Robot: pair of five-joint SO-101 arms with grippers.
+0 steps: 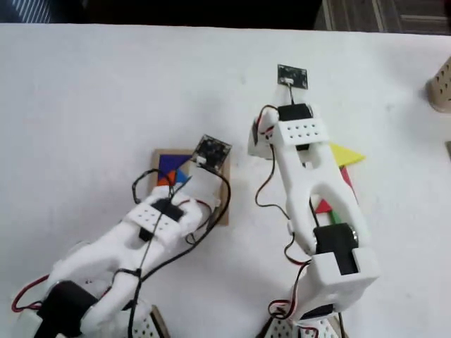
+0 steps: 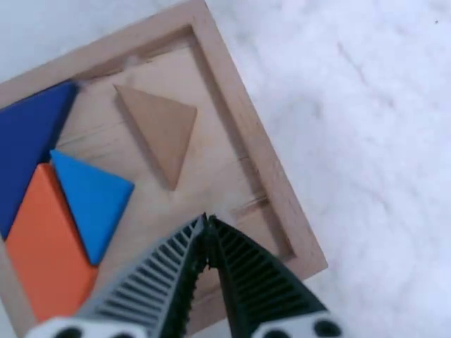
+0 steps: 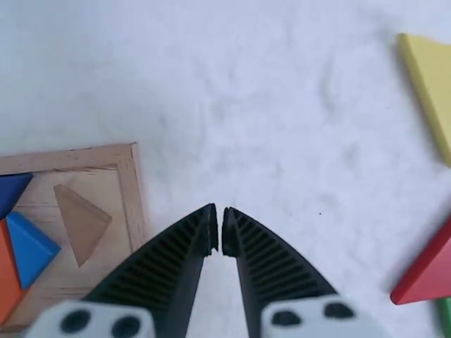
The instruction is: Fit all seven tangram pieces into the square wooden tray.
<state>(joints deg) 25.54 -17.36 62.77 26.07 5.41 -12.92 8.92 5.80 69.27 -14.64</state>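
Left side. The square wooden tray [image 2: 232, 120] sits on the white table [image 1: 106, 91] under the left arm. It holds four pieces: a dark blue triangle [image 2: 32, 134], an orange flat piece [image 2: 46, 246], a light blue triangle [image 2: 91, 197] tucked against the orange one, and a plain wooden triangle [image 2: 162, 130]. The wooden triangle lies by itself on the bare floor, clear of the rim. The left gripper [image 2: 208, 229] hangs over the tray's open floor near the rim, fingers pressed together, holding nothing.

Centre. The right gripper [image 3: 218, 225] is over bare table just beside the tray's outer rim. Its fingers are likewise closed and empty.

Right side. The yellow triangle [image 3: 430, 84], red triangle [image 3: 426, 271] and a green piece [image 3: 442, 315] lie loose on the table, well apart from the tray.

Assessment: the step due is fetching a loose piece, and the right arm is the nearer. Its fingers should spread before it descends and should take the piece across two flat edges, not a corner.

Clearances: the rim is raised, so any piece must be lifted over it rather than slid. The unfilled floor is on the side nearest the right arm. The stray wooden triangle and the left gripper both occupy that space — each likely needs moving aside first. The table between the tray and the loose pieces offers an unobstructed carry path.
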